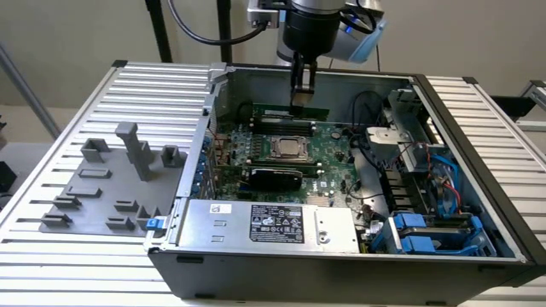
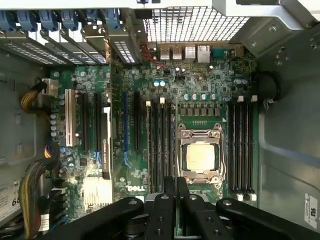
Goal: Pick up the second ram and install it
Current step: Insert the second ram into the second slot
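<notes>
The second ram (image 1: 295, 113), a narrow green stick, hangs level over the far side of the motherboard (image 1: 328, 144), beyond the CPU socket (image 1: 288, 148). My gripper (image 1: 300, 102) comes straight down onto its top edge and is shut on it. In the wrist view the stick (image 2: 176, 186) shows edge-on as a thin strip between the black fingers (image 2: 164, 210), above the board and beside the CPU socket (image 2: 200, 156). I cannot tell whether its lower edge touches a slot. Another stick (image 1: 273, 170) stands in the slots on the socket's near side.
The open computer case (image 1: 477, 160) walls in the board on all sides. The power supply (image 1: 273, 224) lies along the near edge; cables and blue drive bays (image 1: 426, 230) are at the exterior view's right. A grey fixture plate (image 1: 102, 185) with blocks lies at the exterior view's left.
</notes>
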Controlling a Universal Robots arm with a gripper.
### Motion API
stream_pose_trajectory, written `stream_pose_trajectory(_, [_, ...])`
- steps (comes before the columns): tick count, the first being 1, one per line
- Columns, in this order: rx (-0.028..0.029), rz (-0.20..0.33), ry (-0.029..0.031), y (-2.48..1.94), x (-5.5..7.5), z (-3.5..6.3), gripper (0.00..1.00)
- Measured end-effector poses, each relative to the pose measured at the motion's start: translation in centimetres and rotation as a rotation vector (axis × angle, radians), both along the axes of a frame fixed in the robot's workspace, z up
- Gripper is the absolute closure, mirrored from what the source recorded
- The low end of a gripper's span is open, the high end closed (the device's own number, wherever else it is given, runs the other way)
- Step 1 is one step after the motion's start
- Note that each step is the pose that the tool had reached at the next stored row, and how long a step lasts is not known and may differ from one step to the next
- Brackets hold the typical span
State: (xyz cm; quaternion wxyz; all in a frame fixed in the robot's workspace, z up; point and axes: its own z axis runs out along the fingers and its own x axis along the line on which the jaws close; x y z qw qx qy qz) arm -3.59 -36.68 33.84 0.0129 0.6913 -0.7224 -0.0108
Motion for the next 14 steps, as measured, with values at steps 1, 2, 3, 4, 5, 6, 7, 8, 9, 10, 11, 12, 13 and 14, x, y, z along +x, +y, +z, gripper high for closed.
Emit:
stream_pose_trajectory(1, [-0.0003, 0.0, 0.0004, 0.0, 0.0, 0.01, 1.0])
stream_pose_trajectory(2, [-0.0002, 0.0, 0.0003, 0.0, 0.0, 0.0, 1.0])
stream_pose_trajectory(3, [-0.0003, 0.0, 0.0004, 0.0, 0.0, 0.01, 1.0])
stream_pose_trajectory(4, [-0.0003, 0.0, 0.0003, 0.0, 0.0, 0.0, 1.0])
stream_pose_trajectory(5, [-0.0002, 0.0, 0.0003, 0.0, 0.0, 0.0, 1.0])
stream_pose_trajectory(6, [-0.0001, 0.0, 0.0003, 0.0, 0.0, 0.0, 1.0])
stream_pose_trajectory(7, [-0.0002, 0.0, 0.0003, 0.0, 0.0, 0.0, 1.0])
stream_pose_trajectory(8, [-0.0001, 0.0, 0.0003, 0.0, 0.0, 0.0, 1.0])
stream_pose_trajectory(9, [-0.0002, 0.0, 0.0003, 0.0, 0.0, 0.0, 1.0])
stream_pose_trajectory(10, [-0.0001, 0.0, 0.0003, 0.0, 0.0, 0.0, 1.0])
stream_pose_trajectory(11, [-0.0002, 0.0, 0.0003, 0.0, 0.0, 0.0, 1.0])
stream_pose_trajectory(12, [-0.0002, 0.0, 0.0004, 0.0, 0.0, 0.0, 1.0])
stream_pose_trajectory(13, [-0.0002, 0.0, 0.0003, 0.0, 0.0, 0.0, 1.0])
stream_pose_trajectory(14, [-0.0002, 0.0, 0.0003, 0.0, 0.0, 0.0, 1.0])
